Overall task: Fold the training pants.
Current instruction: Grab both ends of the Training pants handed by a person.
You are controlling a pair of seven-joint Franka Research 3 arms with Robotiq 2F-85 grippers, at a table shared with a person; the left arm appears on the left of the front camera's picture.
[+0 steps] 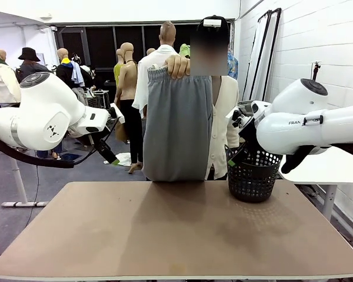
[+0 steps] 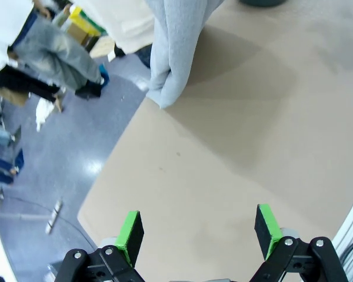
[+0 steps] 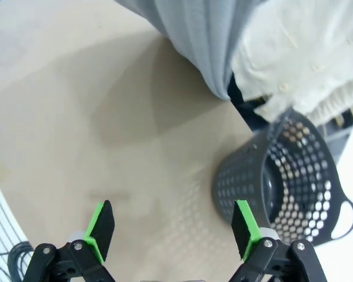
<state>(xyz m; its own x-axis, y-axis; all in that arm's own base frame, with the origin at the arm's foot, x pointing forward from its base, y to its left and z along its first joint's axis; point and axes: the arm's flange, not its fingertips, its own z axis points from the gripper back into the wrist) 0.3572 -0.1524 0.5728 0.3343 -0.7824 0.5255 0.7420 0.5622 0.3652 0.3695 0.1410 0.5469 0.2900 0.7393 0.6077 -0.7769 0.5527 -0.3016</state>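
Observation:
A person at the far side holds the light grey training pants [image 1: 177,126] up by the waistband with one hand [image 1: 177,66]; they hang straight down to the table's far edge. The pants' lower end shows in the left wrist view [image 2: 175,47] and in the right wrist view [image 3: 206,35]. My left gripper [image 2: 199,230] is open above bare tabletop, well short of the pants. My right gripper [image 3: 173,226] is open too, above the table beside the basket. Nothing is between either pair of green pads.
A black perforated basket [image 1: 252,173] stands at the table's far right, seen also in the right wrist view [image 3: 282,176]. The brown table [image 1: 176,235] is bare in front. Both arms hover at the table's left and right sides.

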